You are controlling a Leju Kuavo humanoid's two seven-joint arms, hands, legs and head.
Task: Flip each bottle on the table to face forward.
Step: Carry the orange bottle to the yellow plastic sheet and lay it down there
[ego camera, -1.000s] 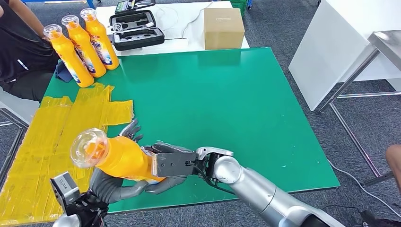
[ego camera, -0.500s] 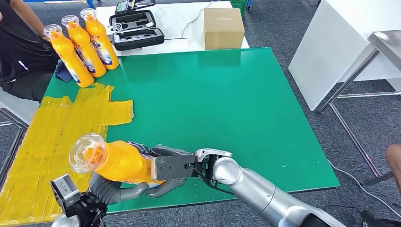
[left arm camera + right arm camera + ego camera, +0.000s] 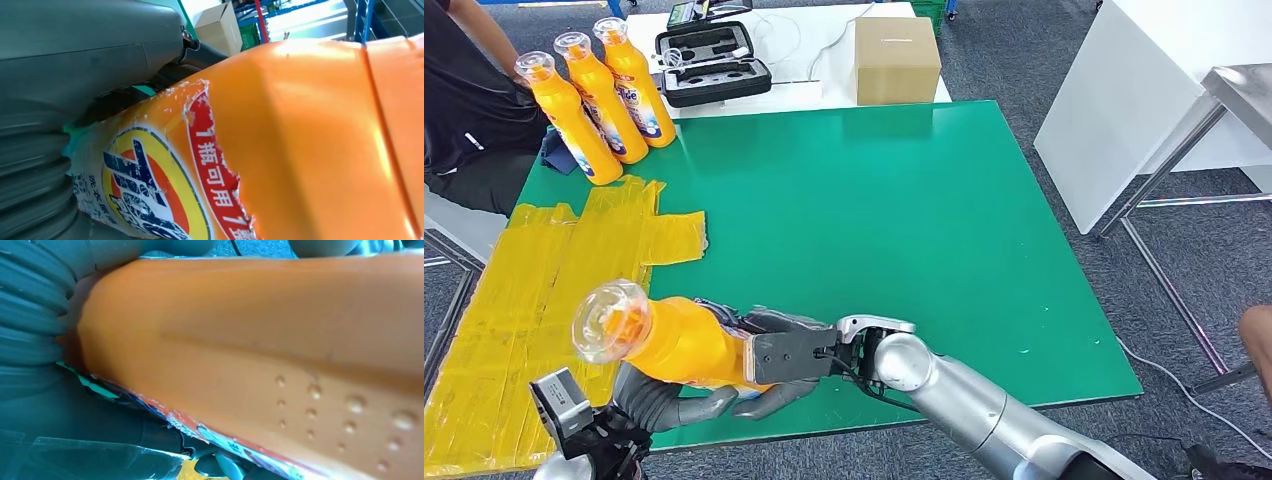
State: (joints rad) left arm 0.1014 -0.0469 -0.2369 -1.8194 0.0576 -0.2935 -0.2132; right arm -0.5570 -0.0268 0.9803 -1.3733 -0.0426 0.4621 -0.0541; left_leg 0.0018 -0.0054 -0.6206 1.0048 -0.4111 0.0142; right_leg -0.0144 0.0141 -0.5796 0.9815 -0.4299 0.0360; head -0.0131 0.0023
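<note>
An orange detergent bottle [image 3: 679, 340] with a clear cap [image 3: 611, 320] hangs tilted over the green table's [image 3: 904, 220] near left edge, cap toward me. My left hand [image 3: 669, 405] cups it from below. My right hand [image 3: 789, 352] is letting go of its base end from the right. Up close in the left wrist view, the bottle [image 3: 300, 140] shows its torn red and blue label beside my left hand [image 3: 85, 60]. The right wrist view has the bottle's plain orange side [image 3: 280, 340] against my right hand [image 3: 30, 315]. Three more orange bottles [image 3: 609, 100] stand in a row at the far left corner.
Yellow tape [image 3: 544, 270] covers the table's left part. A person in black [image 3: 464, 120] sits by the far left corner. An open black case [image 3: 712, 65] and a cardboard box [image 3: 897, 60] lie on the white table behind. A white cabinet [image 3: 1124, 100] stands right.
The left hand's fingers that showed above the bottle a second ago have dropped out of sight, and the bottle has rolled slightly. Since half a second ago nothing has visibly moved.
</note>
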